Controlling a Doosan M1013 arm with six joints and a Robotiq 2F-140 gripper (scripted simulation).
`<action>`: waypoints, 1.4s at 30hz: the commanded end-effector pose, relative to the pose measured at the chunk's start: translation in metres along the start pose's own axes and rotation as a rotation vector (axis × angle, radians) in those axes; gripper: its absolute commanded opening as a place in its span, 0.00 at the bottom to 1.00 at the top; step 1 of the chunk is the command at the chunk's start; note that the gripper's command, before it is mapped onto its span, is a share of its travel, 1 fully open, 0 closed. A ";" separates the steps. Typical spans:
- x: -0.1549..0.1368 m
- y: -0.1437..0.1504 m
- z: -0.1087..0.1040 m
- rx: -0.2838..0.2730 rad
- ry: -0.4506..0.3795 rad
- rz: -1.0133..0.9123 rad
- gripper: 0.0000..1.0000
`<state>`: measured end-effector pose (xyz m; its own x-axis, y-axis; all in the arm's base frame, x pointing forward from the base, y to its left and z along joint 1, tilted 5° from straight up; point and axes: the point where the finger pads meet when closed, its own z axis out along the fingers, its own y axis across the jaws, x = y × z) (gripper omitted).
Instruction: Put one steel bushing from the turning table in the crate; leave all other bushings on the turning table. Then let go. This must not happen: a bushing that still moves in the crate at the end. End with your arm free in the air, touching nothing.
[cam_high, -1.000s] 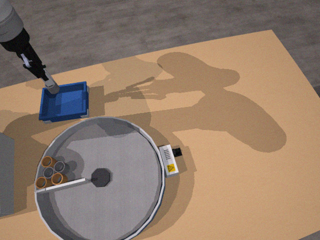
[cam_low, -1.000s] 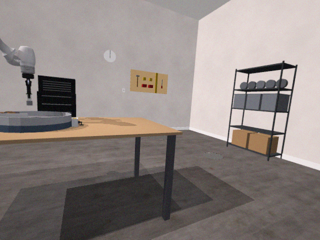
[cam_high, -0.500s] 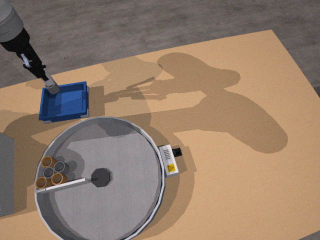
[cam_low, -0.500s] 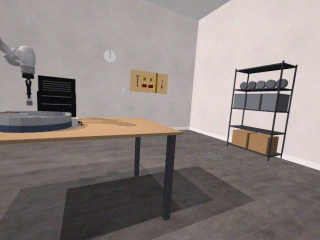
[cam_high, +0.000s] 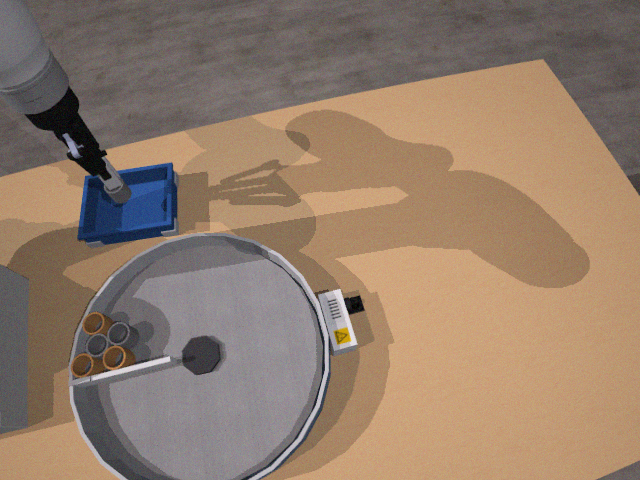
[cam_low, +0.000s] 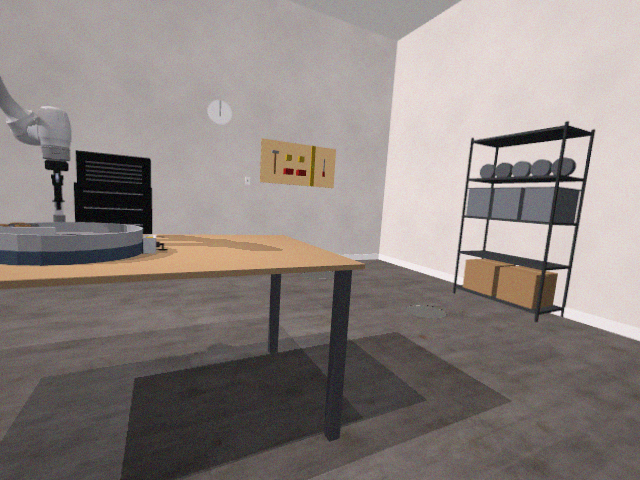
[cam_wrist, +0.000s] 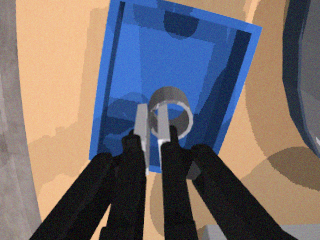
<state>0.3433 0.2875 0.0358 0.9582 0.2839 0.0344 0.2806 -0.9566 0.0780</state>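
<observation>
My gripper is shut on the wall of a grey steel bushing and holds it over the blue crate, above its left half. On the round grey turning table, several bushings stand in a cluster at the left rim, against a white bar: two grey steel ones and three brass ones.
A white control box with a yellow warning label sits at the turning table's right rim. A grey block stands at the left table edge. A dark cabinet stands behind the table and a shelf rack by the right wall.
</observation>
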 end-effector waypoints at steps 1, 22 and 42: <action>0.000 0.000 0.006 0.000 0.000 0.000 0.00; 0.000 0.000 0.011 0.000 0.000 0.000 0.00; 0.000 0.000 0.011 0.000 0.000 0.000 0.00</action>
<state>0.3443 0.2870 0.0245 0.9583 0.2838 0.0348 0.2805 -0.9567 0.0781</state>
